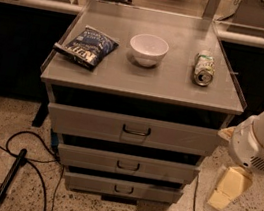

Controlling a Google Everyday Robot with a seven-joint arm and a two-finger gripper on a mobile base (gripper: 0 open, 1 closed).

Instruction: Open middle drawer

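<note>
Three grey drawers stacked under the bench's front edge: top drawer (93, 122), middle drawer (161, 170) with small dark loop handle (128, 166) at centre, bottom drawer (88, 182). On the bench: blue snack bag (86, 46) near the left edge; white bowl (148, 49) at centre; can (204, 68) lying on its side near the right edge. My gripper (229, 188): cream-coloured, hanging beyond the front right corner, beside the lower drawers, apart from them, holding nothing; fully open. Floor: black cables (27, 150), left.
</note>
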